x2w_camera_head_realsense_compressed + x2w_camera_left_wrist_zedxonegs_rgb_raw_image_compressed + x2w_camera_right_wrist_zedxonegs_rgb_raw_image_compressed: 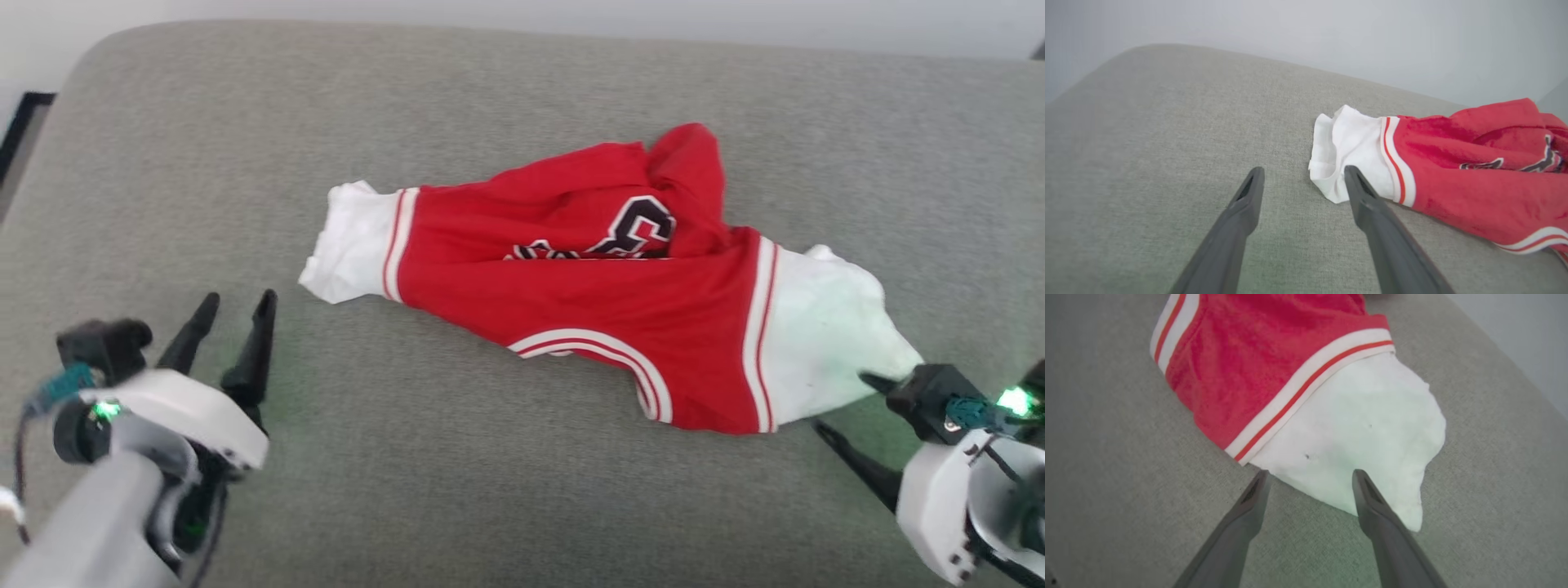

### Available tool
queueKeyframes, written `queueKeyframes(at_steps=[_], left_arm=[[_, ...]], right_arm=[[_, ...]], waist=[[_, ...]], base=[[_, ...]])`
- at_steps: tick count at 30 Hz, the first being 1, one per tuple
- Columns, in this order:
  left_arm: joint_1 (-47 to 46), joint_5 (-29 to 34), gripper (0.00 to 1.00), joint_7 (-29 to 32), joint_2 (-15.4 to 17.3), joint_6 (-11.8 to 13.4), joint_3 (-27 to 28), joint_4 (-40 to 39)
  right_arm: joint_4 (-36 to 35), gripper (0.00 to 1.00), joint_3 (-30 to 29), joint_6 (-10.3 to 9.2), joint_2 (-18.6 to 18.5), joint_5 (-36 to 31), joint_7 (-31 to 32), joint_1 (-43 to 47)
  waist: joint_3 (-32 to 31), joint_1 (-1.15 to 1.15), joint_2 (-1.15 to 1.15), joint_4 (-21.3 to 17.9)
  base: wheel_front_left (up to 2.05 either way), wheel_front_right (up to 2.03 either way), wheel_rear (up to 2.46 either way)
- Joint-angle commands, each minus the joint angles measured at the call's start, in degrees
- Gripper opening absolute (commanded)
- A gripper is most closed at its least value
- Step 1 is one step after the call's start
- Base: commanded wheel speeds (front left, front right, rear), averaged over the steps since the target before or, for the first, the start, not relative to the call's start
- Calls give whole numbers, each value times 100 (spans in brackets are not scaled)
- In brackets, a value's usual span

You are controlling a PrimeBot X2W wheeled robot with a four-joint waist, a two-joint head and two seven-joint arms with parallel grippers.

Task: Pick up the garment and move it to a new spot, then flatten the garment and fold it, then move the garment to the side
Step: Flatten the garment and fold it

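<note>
At the near left of the grey cushion (490,98), the left gripper (239,298) is hovering with its two dark fingers spread wide and nothing between them, its tips sitting apart from the cloth. The white left sleeve (351,241) is lying just beyond them, to their right. At the near right, the right gripper (842,402) is likewise standing with its jaws fully parted and gripping nothing. Its tips are reaching the near edge of the white right sleeve (824,327), with one finger overlapping the fabric in its wrist view. Between the two, the garment (588,294) is lying across the middle of the cushion, stretched left to right with a sleeve toward each arm, which is probably why the grippers are flanking it at opposite ends. It is not lying flat: the far part of the red body is bunching into a raised fold (686,163), the black numerals (645,229) are partly hiding in the creases, and a curved striped band (588,343) is showing along the near edge. Judging from this, flattening is the step in hand, with each spread gripper placed to take a sleeve and draw the fabric out sideways. The thin cloth is likely going to drag and wrinkle unless both ends are being pulled evenly.
</note>
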Motion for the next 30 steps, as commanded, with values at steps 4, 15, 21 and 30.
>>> queueKeyframes(at_steps=[4,15,21,30], left_arm=[[848,1310,100,-29,-587,162,1047,-734],[2034,3513,100,-29,-1869,-251,2377,-1702],[2109,3816,100,-30,-2253,-499,2696,-1720],[1961,3970,100,-30,-2360,-586,2755,-1675]], right_arm=[[-247,100,484,-1,-637,552,749,-226],[-358,100,1448,-1,-1449,1020,1442,-1004],[-154,100,1900,-1,-1541,925,1450,-1302],[316,5,2449,-20,-1318,668,1299,-1719]], waist=[[-17,0,0,311],[99,0,0,751],[226,0,0,837],[378,0,0,763]], base=[[0,0,0],[0,0,0],[0,0,0],[0,0,0]])
